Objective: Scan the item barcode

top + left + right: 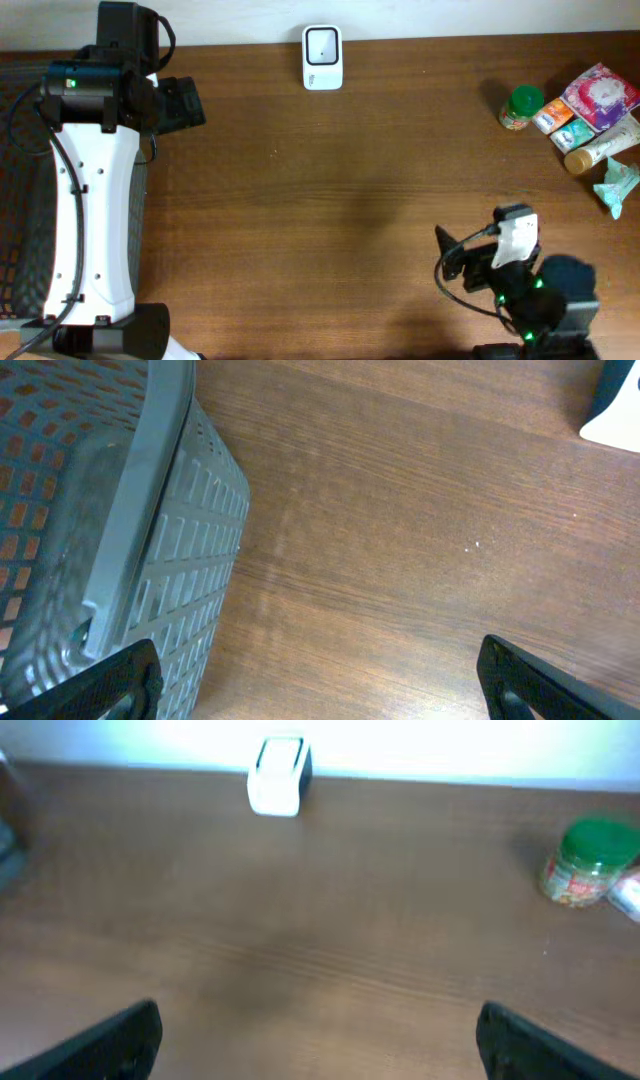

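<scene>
Right now both tools stand wide open and hold nothing. The left gripper [315, 660] hangs over the wooden table [400, 510] at the far left, just beside a grey mesh basket [120, 510]. The right gripper [318, 1025] sits at the near right, facing the far edge. The white scanner [322, 57] stands at the middle of the far edge. The goods lie clustered at the far right: a green-lidded jar [521, 107], a pink packet [600, 93] and a tube [598, 150].

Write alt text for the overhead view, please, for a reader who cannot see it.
A white barcode scanner stands at the far edge of a wooden table, with a green-lidded jar and packets at the far right. The left gripper and right gripper are open and empty, away from them.
</scene>
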{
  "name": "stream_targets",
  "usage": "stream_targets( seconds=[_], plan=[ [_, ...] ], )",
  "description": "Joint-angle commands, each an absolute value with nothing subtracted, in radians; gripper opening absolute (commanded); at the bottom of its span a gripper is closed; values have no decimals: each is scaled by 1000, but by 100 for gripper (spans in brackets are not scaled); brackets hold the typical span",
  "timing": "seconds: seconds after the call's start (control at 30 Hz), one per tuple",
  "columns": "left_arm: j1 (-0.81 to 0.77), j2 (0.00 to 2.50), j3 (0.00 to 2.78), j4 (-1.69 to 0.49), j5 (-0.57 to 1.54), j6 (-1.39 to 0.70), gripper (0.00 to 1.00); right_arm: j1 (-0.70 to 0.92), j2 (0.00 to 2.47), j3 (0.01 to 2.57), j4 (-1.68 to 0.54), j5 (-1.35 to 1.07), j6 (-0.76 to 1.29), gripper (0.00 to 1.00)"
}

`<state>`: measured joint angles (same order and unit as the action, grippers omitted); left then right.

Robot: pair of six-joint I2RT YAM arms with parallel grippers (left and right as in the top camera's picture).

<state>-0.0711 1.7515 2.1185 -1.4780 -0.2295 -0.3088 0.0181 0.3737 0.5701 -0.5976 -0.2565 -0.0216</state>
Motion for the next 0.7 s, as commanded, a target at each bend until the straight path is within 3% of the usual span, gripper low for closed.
stream_targets(
  seconds=[0.0, 0.07, 0.23, 0.67],
  plan=[
    [-71, 1748, 2128, -1478, -240, -297, 99, 11, 237, 368, -424, -254, -56, 99],
    [-71, 1748, 2128, -1478, -240, -297, 99, 11, 152, 231, -286, -224, -57, 99],
    [-71, 1748, 2128, -1478, -240, -297, 99, 11, 6, 61, -178, -91, -56, 99],
    [-71, 1748, 2128, -1478, -240, -297, 99, 12, 3, 6, -78, -33, -96, 99]
  ],
)
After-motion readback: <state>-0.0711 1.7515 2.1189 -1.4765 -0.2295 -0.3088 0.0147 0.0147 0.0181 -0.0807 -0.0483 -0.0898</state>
